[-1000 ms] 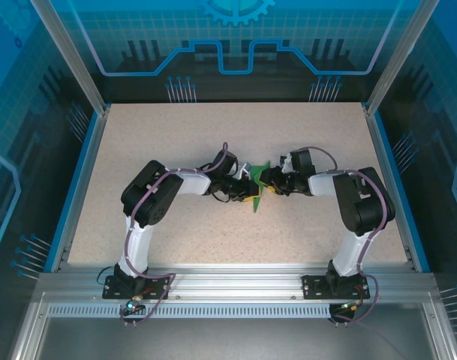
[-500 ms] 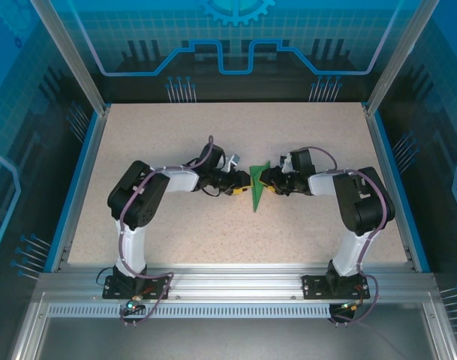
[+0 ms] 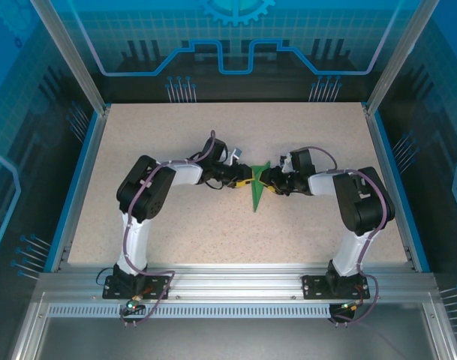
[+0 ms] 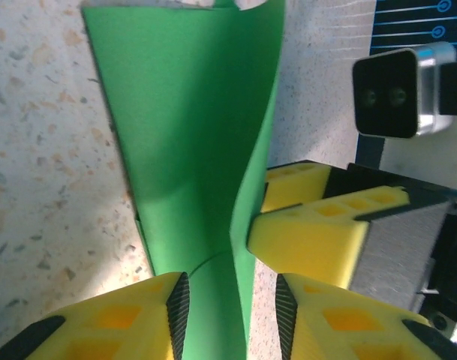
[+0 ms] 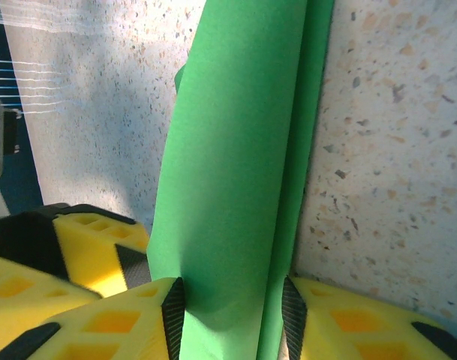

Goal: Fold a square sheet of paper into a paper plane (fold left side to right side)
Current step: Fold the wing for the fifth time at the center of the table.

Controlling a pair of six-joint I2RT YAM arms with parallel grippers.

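The thin green paper sheet (image 3: pixel 258 189), at the centre of the speckled beige table (image 3: pixel 213 232), is already a narrow wedge pointing to 6 o'clock, so probably few folds remain; the right gripper (image 5: pixel 232 300) pinches it from 3 o'clock, while the left gripper (image 4: pixel 232 300) at 9 o'clock stands loosely spread around it.

The thin green paper sheet (image 3: pixel 258 187) is folded lengthwise into a narrow wedge with loose, bowed layers. It lies mid-table on the speckled table (image 3: pixel 175 225), broad end far, pointed tip near.
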